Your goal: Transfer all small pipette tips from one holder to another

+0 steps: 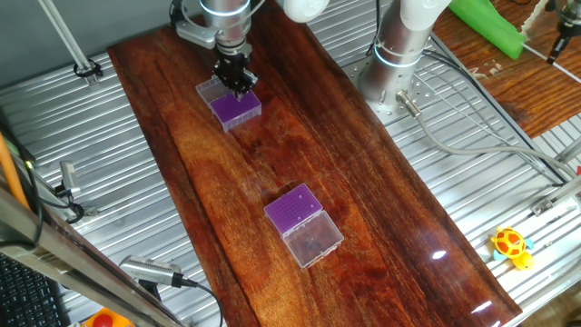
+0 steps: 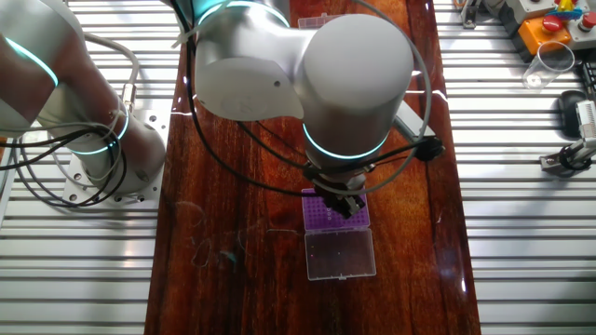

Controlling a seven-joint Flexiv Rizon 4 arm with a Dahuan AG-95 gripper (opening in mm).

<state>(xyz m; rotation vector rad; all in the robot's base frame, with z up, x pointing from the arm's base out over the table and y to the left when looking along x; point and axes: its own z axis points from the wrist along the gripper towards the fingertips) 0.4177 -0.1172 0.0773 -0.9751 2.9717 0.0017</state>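
Two clear holders with purple inserts lie on the dark wooden board (image 1: 381,209). The far holder (image 1: 238,111) sits under my gripper (image 1: 236,86), whose dark fingertips hang just over the back edge of its insert, lid open beside it. In the other fixed view the gripper (image 2: 340,203) covers part of that same holder (image 2: 326,219), with the clear lid (image 2: 340,253) folded out toward the camera. The near holder (image 1: 295,211) lies open mid-board and shows at the top edge as a holder (image 2: 315,19). The small pipette tips are too small to make out. The fingers stand close together; a grasp cannot be seen.
The arm's base (image 1: 399,54) stands on slatted metal beside the board, with cables trailing right. A yellow toy turtle (image 1: 511,245) and a green object (image 1: 486,23) lie off the board. A clear cup (image 2: 549,60) and an orange button box (image 2: 549,23) sit at the far side.
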